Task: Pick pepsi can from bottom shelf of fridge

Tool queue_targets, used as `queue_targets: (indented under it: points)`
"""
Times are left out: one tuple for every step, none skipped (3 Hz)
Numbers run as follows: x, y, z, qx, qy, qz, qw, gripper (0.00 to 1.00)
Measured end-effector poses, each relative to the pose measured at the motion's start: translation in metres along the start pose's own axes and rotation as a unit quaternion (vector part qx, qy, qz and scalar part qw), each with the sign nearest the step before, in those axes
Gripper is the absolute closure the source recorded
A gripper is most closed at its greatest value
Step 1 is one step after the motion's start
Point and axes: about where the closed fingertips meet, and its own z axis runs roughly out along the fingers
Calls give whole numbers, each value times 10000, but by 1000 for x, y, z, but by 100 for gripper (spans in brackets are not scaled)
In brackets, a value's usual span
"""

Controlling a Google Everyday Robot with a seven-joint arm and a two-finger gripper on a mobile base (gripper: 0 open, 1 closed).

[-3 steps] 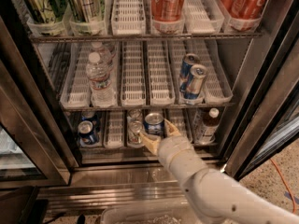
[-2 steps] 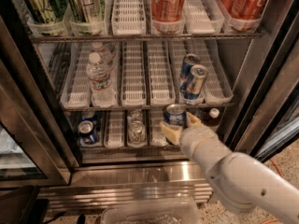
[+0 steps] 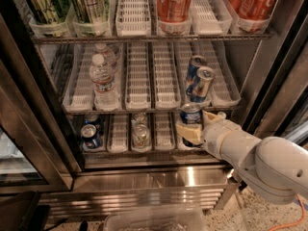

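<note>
The gripper [image 3: 193,125] is inside the fridge [image 3: 159,177] at the front right of the bottom shelf [image 3: 118,134]. Its jaws are closed on the pepsi can [image 3: 191,113], which stands upright between them, likely held by its sides so it can slide out level.

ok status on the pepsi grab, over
Gripper at front right of bottom shelf, shut on pepsi can. Can upright. Middle shelf rail just behind can top.
</note>
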Motion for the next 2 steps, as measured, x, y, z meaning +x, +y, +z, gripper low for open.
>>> queue_targets:
  points:
    - [5, 15, -3, -360, 19, 5, 9993, 100]
    - [6, 18, 1, -414, 54, 1, 9991, 100]
